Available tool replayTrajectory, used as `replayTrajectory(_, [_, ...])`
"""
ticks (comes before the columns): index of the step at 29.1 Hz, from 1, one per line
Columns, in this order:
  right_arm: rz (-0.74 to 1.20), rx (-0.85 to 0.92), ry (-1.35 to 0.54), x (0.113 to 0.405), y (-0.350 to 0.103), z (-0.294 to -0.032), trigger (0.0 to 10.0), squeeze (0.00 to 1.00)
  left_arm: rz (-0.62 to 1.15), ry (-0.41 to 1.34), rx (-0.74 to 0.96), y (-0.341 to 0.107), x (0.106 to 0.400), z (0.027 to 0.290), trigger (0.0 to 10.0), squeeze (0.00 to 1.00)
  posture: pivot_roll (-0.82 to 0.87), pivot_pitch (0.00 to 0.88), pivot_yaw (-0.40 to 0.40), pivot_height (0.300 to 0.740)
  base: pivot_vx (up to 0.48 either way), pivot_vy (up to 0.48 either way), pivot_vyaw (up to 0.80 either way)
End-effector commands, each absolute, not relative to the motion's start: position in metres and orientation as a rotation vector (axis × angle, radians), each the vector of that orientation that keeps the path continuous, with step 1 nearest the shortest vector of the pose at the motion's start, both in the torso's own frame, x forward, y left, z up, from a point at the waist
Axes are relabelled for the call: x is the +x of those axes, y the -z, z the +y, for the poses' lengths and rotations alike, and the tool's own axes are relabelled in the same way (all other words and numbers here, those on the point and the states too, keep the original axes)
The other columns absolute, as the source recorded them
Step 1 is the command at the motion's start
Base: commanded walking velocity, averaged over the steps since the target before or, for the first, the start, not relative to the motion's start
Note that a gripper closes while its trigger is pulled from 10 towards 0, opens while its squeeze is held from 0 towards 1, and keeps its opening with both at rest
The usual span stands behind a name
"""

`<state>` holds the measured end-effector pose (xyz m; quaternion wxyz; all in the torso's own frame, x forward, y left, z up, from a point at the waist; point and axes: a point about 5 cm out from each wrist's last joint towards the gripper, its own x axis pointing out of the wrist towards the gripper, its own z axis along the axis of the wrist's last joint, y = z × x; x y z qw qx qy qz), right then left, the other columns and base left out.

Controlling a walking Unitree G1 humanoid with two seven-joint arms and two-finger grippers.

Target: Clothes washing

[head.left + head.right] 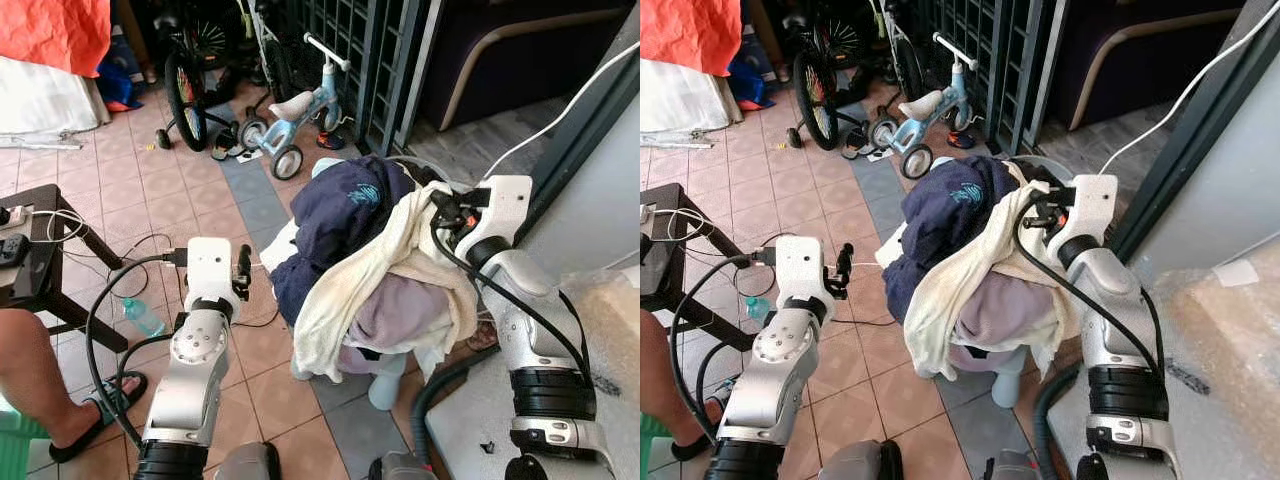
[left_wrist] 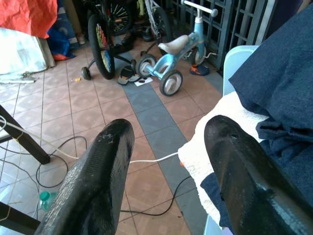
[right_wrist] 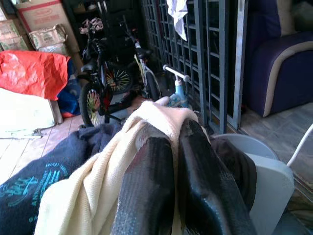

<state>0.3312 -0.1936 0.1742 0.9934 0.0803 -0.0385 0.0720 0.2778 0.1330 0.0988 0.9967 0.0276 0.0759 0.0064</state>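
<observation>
A heap of laundry sits on a pale blue chair (image 3: 268, 182): a navy garment (image 1: 340, 215) on top, a cream towel (image 1: 372, 262) draped across it, and a lavender piece (image 1: 400, 312) lower down. My right gripper (image 1: 441, 212) is moving at the top right of the heap, its fingers (image 3: 146, 186) pressed together with a fold of the cream towel pinched between them. My left gripper (image 1: 243, 272) hovers just left of the heap, level with its middle. Its fingers (image 2: 105, 161) are spread wide with nothing between them, a short way from the towel's edge (image 2: 203, 147).
A blue tricycle (image 1: 295, 110) and a bicycle wheel (image 1: 185, 95) stand beyond on the tiled floor by a metal gate (image 1: 370, 50). A dark table (image 1: 45, 245), cables, a water bottle (image 1: 143, 318) and a person's sandalled leg (image 1: 35, 375) are at left. A grey hose (image 1: 432, 392) runs below the chair.
</observation>
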Motion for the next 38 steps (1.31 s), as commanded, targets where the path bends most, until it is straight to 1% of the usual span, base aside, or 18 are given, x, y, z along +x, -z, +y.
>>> replayTrajectory(1, [-0.183, 0.173, -0.109, 0.332, -0.197, -0.199, 0.0, 0.0, 0.149, -0.016, 0.057, -0.099, 0.278, 0.132, 10.0, 0.0, -0.04, 0.066, 0.049, 0.74, 0.0, 0.0, 0.0])
replayTrajectory(2, [-0.219, 0.176, -0.076, 0.333, -0.204, -0.203, 0.0, 0.0, 0.146, -0.016, 0.056, -0.099, 0.278, 0.131, 10.0, 0.0, -0.04, 0.064, 0.047, 0.74, 0.0, 0.0, 0.0])
replayTrajectory(5, [-0.259, 0.173, -0.057, 0.335, -0.214, -0.205, 0.0, 0.0, 0.147, -0.02, 0.058, -0.098, 0.277, 0.129, 10.0, 0.0, -0.04, 0.064, 0.046, 0.74, 0.0, 0.0, 0.0])
replayTrajectory(20, [-0.291, 0.14, -0.034, 0.337, -0.219, -0.207, 0.0, 0.0, 0.148, -0.017, 0.058, -0.097, 0.279, 0.127, 10.0, 0.0, -0.04, 0.06, 0.041, 0.74, 0.0, 0.0, 0.0])
replayTrajectory(23, [-0.291, 0.139, -0.034, 0.339, -0.219, -0.206, 0.0, 0.0, 0.148, -0.018, 0.059, -0.098, 0.281, 0.127, 10.0, 0.0, -0.04, 0.073, 0.042, 0.74, -0.259, 0.0, 0.0])
replayTrajectory(38, [-0.301, 0.134, -0.034, 0.34, -0.22, -0.204, 0.0, 0.0, 0.15, -0.024, 0.06, -0.097, 0.282, 0.129, 10.0, 0.0, -0.04, 0.069, 0.042, 0.74, -0.284, -0.258, 0.0])
